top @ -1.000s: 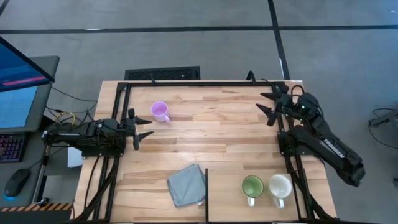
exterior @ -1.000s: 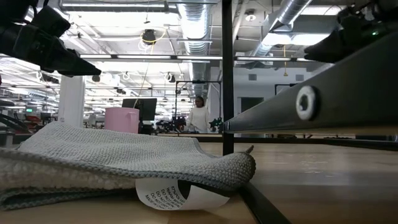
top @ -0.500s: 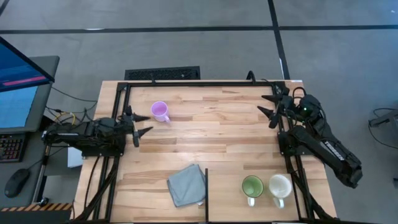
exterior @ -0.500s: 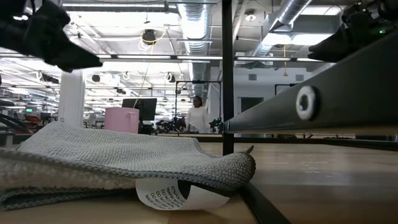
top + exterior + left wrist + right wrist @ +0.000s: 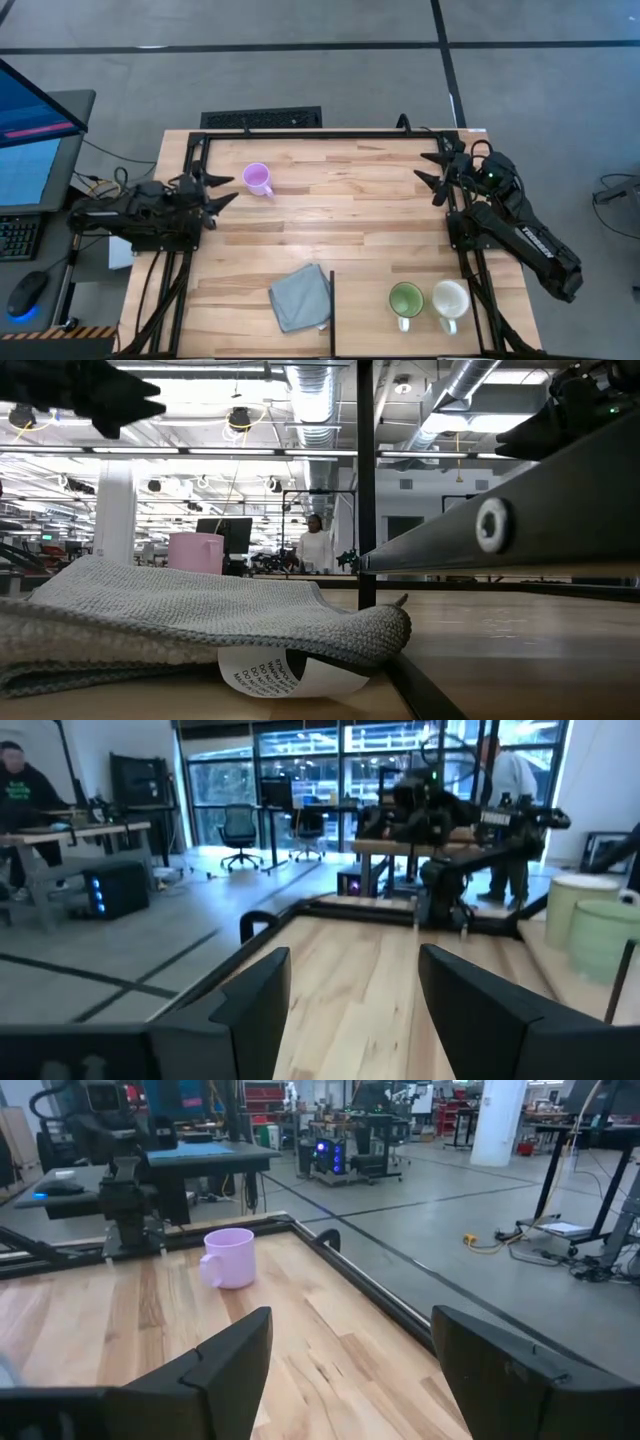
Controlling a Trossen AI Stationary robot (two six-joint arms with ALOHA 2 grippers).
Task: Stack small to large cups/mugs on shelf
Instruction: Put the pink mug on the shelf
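The lilac mug (image 5: 258,179) stands upright on the table at the far left; it also shows in the right wrist view (image 5: 230,1257) and the low view (image 5: 196,552). The green mug (image 5: 405,300) and the cream mug (image 5: 450,300) stand side by side at the near right, handles toward the near edge. My left gripper (image 5: 230,188) is open and empty, raised just left of the lilac mug. My right gripper (image 5: 420,167) is open and empty at the far right.
A grey cloth (image 5: 300,297) lies crumpled near the near edge, over a paper tag (image 5: 290,672). A dark frame rail (image 5: 331,310) runs beside it. A black frame (image 5: 300,133) borders the table. People are in the room beyond.
My left gripper has risen and swung toward the table's far edge, staying open. The mugs and the cloth have not moved.
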